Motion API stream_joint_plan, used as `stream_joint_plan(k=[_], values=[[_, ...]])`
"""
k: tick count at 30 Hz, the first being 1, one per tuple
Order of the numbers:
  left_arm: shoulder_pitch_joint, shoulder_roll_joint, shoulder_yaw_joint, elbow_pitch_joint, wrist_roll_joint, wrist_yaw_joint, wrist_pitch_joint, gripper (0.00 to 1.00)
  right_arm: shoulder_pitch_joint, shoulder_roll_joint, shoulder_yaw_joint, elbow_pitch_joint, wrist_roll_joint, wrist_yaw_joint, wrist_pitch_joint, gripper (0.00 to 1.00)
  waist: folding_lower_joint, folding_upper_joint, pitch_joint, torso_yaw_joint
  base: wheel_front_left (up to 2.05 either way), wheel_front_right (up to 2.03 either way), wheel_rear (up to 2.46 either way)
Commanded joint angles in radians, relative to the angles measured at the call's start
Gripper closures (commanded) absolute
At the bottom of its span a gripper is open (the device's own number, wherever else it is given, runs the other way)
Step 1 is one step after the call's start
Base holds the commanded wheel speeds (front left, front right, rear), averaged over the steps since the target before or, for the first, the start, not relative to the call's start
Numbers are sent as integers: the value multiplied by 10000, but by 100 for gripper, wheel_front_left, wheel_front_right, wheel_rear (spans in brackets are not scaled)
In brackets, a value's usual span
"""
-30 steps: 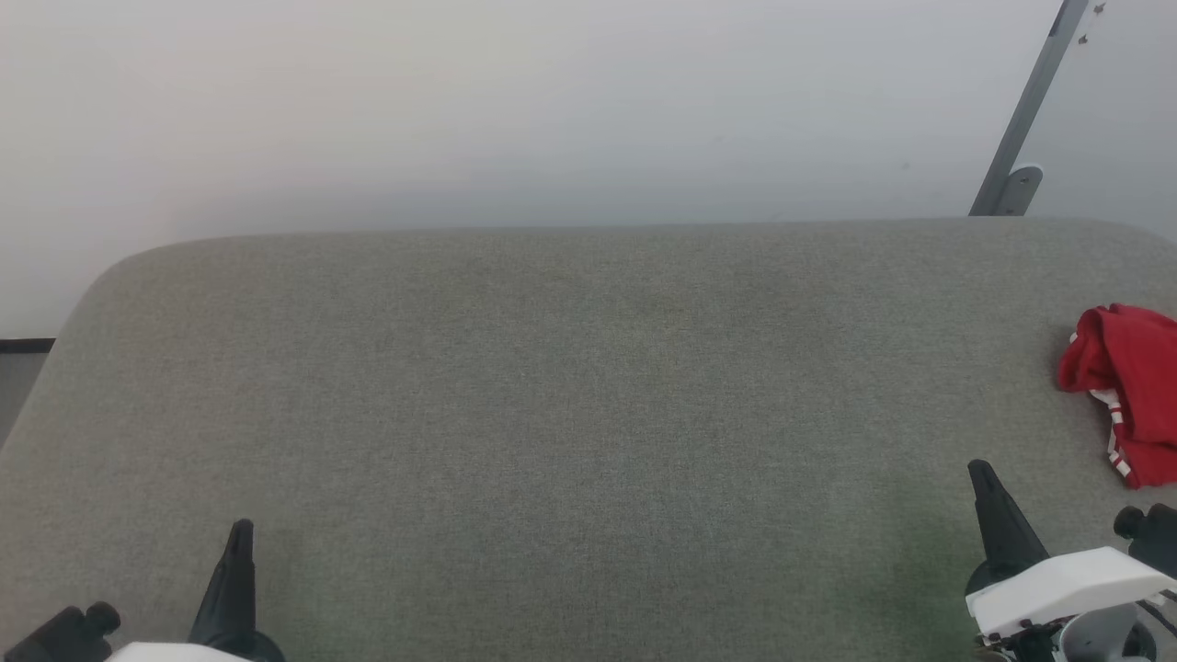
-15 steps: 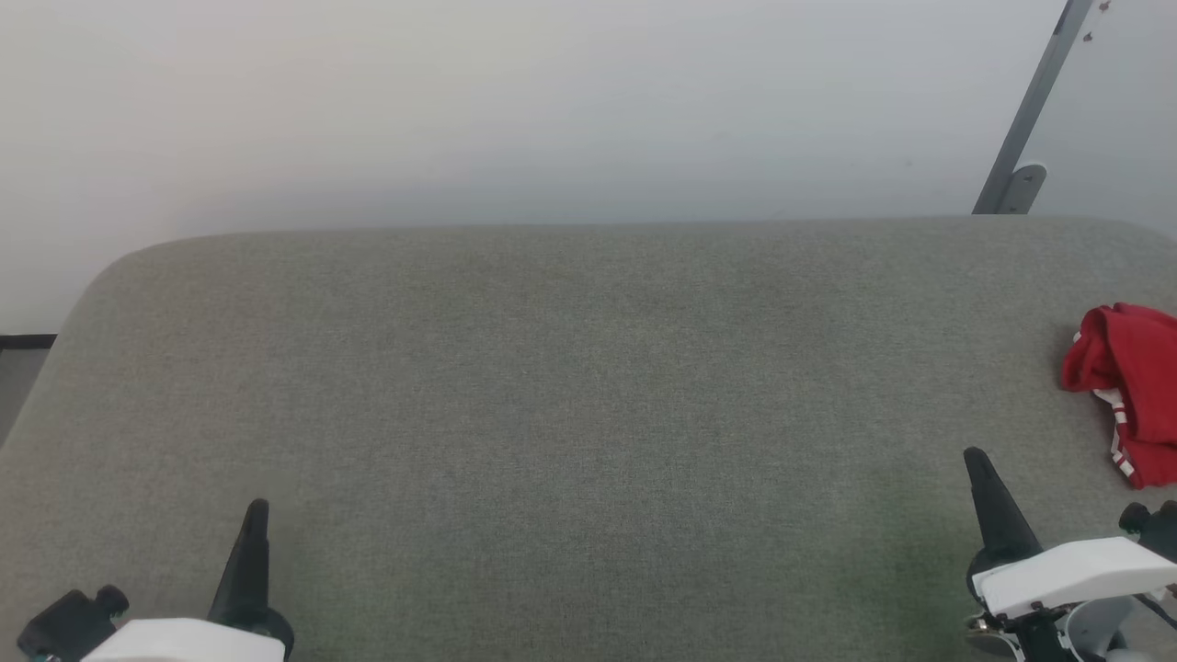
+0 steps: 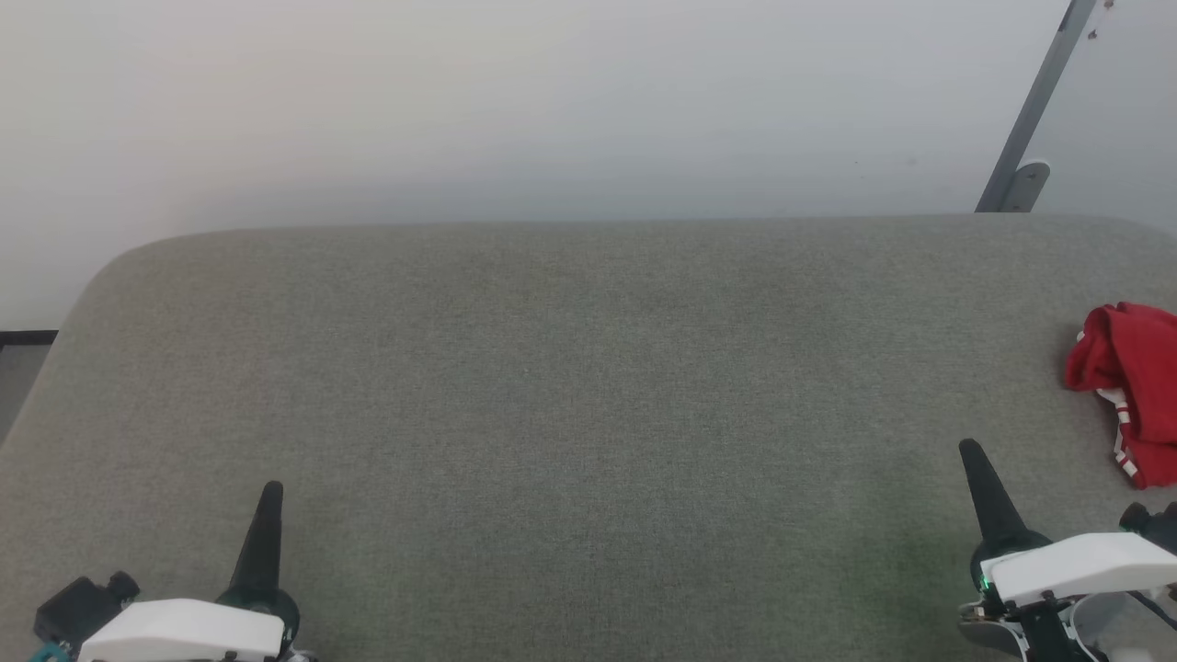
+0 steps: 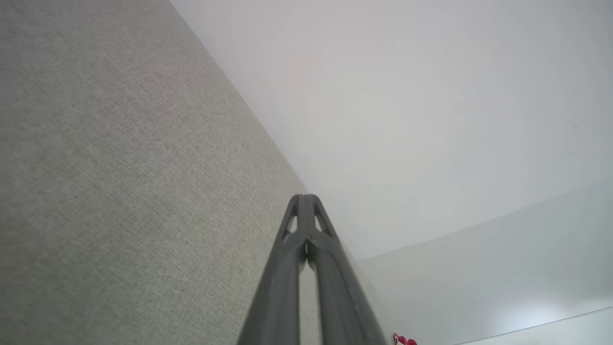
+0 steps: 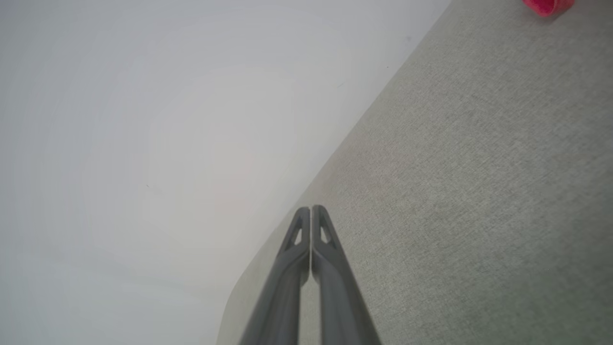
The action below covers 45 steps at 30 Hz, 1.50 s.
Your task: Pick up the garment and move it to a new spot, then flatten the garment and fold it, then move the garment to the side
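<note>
The left hand point(image 3: 270, 489) and right hand point(image 3: 967, 449) are clenched, empty. The garment point(image 3: 1129, 368), bunched right of the right hand, is best approached with that hand opened.

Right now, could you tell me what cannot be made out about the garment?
Head view: the garment is bunched and cut off by the right edge; its front folded away.
Left wrist view: a red speck at the bottom edge, too small.
Right wrist view: cropped by the top edge.
</note>
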Motion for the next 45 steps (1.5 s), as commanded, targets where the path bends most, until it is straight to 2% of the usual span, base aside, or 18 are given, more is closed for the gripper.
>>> stream_joint_plan(k=[1, 28, 45], values=[[-271, 6, 56, -60, -198, -26, 73, 100, -220, 15, -55, -139, 215, -4, 65, 100, 0, 0, 3, 2, 0, 0, 0], [-845, -436, 92, 216, -2311, -37, 772, 100, -386, 354, -240, -165, 2493, -3, 555, 100, 0, 0, 91, 64, 0, 0, 0], [-1147, -657, 104, 354, -3264, -43, 1096, 100, -499, 507, -340, -171, 3573, -4, 782, 100, 0, 0, 142, 99, 0, 0, 0]])
